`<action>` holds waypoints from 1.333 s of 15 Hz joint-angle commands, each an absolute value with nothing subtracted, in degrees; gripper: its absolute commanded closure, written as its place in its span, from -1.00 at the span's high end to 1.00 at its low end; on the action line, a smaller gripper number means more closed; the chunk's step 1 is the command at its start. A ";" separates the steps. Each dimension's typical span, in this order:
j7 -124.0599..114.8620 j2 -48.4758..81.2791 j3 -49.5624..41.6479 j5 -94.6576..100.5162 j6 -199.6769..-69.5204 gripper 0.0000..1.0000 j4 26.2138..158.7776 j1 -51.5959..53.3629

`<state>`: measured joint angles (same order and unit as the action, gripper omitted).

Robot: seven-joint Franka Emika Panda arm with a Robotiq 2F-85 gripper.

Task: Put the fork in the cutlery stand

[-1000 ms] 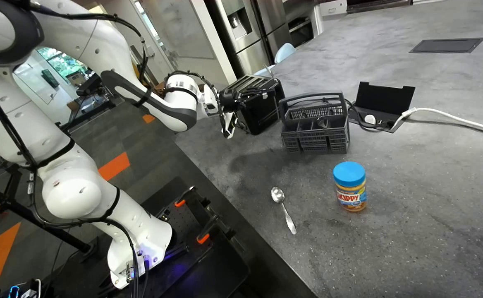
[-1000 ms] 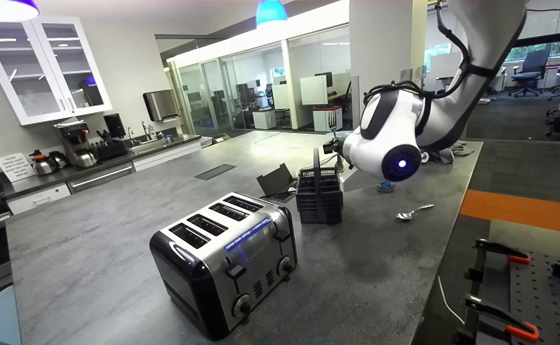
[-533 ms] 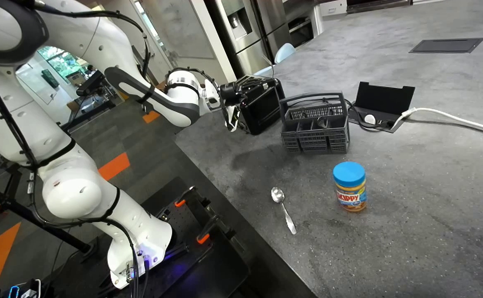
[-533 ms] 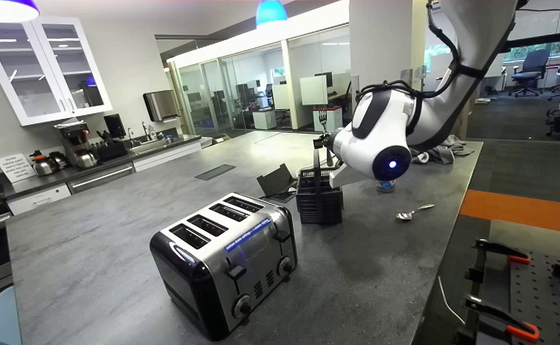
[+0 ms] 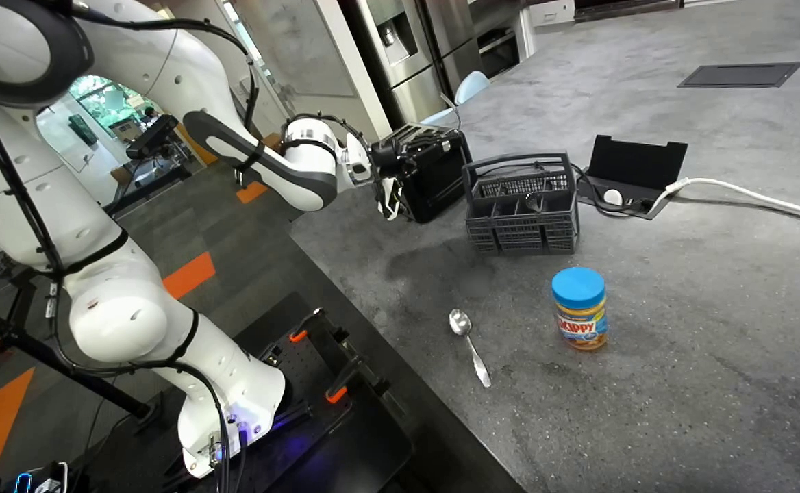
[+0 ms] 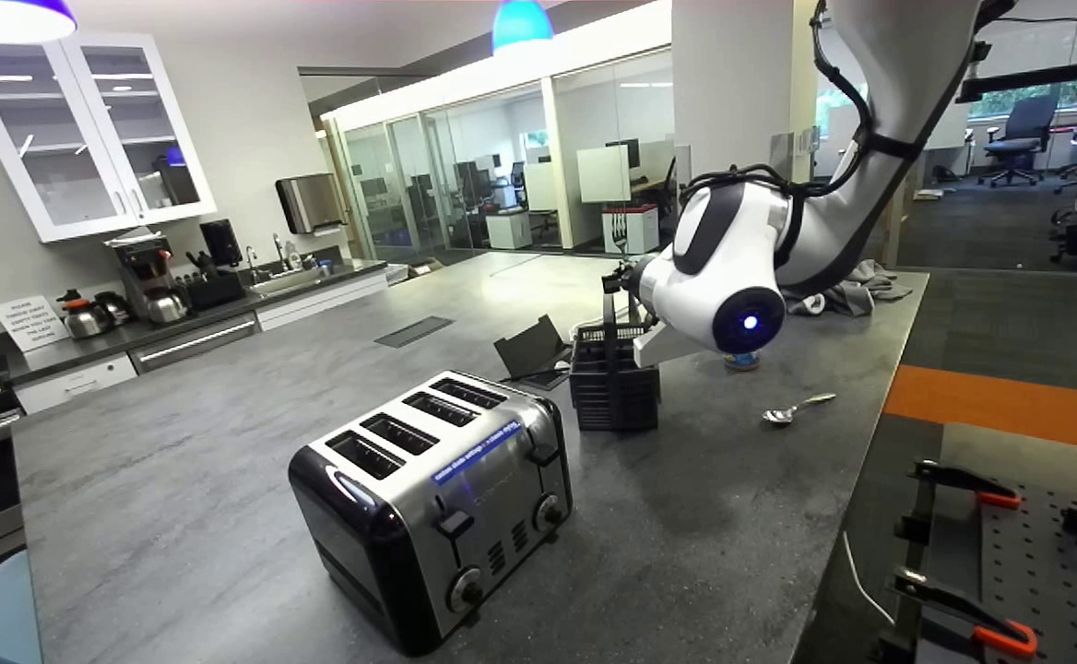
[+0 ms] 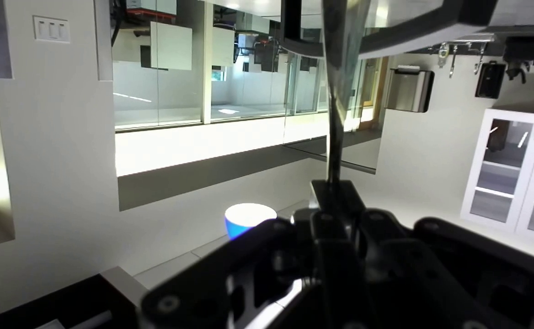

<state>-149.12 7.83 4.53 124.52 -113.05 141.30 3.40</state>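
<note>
The dark grey metal fork (image 6: 620,223) is held upright, tines up, handle down. My gripper (image 6: 614,279) is shut on it near its middle. In the wrist view the fork's handle (image 7: 335,91) runs out from the closed fingertips (image 7: 335,194). The cutlery stand (image 5: 523,229) is a dark grey divided basket with a top handle. In an exterior view the gripper is above the stand (image 6: 614,401); in an exterior view the gripper (image 5: 449,142) shows left of the stand's handle, before the toaster. The stand's handle (image 7: 399,34) shows near the fork in the wrist view. A dark utensil-like shape shows in the stand.
A silver spoon (image 5: 472,346) lies on the table, also visible in an exterior view (image 6: 797,409). A blue-lidded jar (image 5: 579,308) stands beyond the spoon. A toaster (image 6: 437,498) stands beside the stand. An open outlet box with cables (image 5: 636,171) lies behind the stand.
My gripper has moved with the fork toward the stand, rightward in an exterior view and leftward in an exterior view, and slightly higher. The fork has become more upright. The stand, spoon and jar have not moved.
</note>
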 commanded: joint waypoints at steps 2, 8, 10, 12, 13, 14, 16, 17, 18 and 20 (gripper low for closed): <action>-149.12 10.47 4.54 126.59 -113.87 -0.97 139.58 2.43; -149.11 13.72 12.84 129.98 -113.29 -0.97 137.92 -5.78; -149.11 14.96 18.31 131.19 -113.10 -0.97 136.99 -10.98; -149.11 16.67 24.46 132.30 -112.45 -0.97 136.25 -16.91; -149.11 17.77 27.60 132.79 -111.98 -0.97 136.05 -20.03; -149.11 18.31 30.20 133.12 -111.46 -0.97 136.56 -22.72; -149.12 17.10 27.79 131.85 -112.84 -0.87 137.29 -20.21; -149.12 17.62 28.74 132.07 -112.82 -0.87 137.20 -21.36; -149.12 17.92 29.03 132.18 -112.81 -0.87 137.11 -21.82; -149.12 18.03 29.12 132.24 -112.81 -0.97 137.05 -21.98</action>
<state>-149.12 18.03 29.13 132.24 -112.81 137.05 -21.98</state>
